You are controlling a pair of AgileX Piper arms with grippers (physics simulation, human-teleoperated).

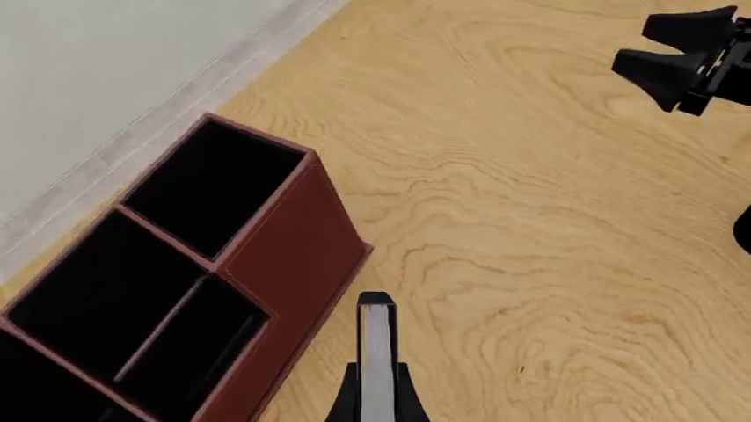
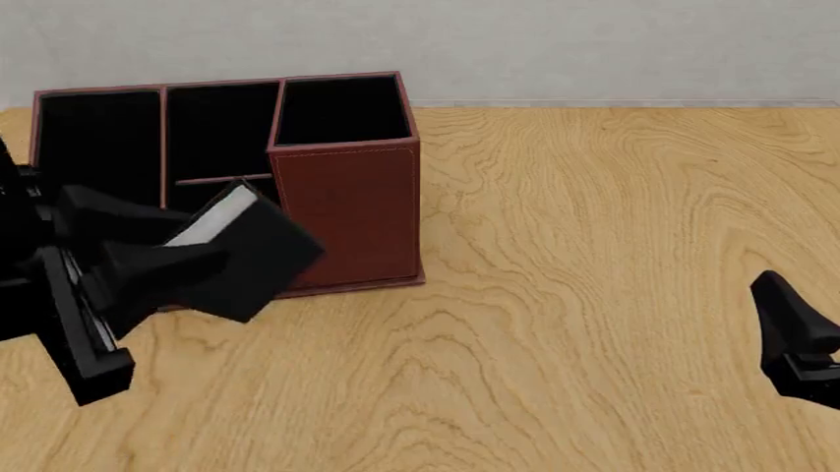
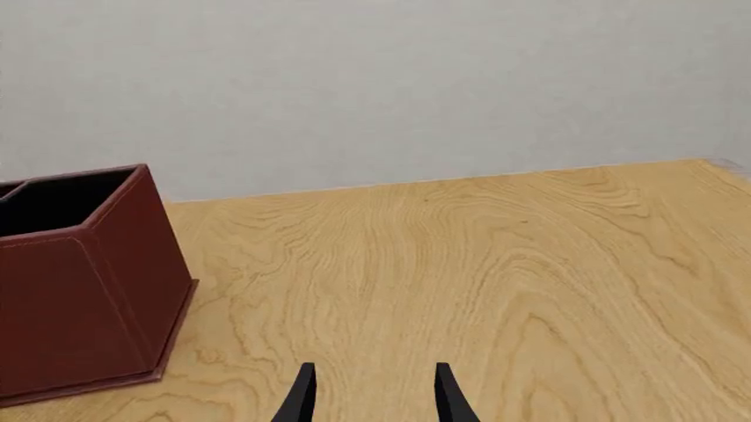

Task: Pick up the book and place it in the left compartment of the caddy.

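My left gripper (image 2: 177,264) is shut on the book (image 2: 256,251), a small black one with a white page edge. It holds the book tilted in the air, in front of the caddy (image 2: 348,211) and its low sections. In the left wrist view the book (image 1: 375,338) shows edge-on between the fingers of the left gripper (image 1: 375,382), beside the caddy (image 1: 288,255). The left compartment (image 2: 98,138) is a long black slot at the caddy's far left. My right gripper (image 3: 375,396) stands open over bare wood with nothing in it, and it also shows at the table's right, the right gripper (image 2: 794,339).
The caddy's tall square section (image 2: 344,108) rises at its right corner, nearest the book. A pale wall (image 2: 525,39) runs along the table's far edge. The right gripper (image 1: 687,57) shows in the left wrist view, well away from the caddy.
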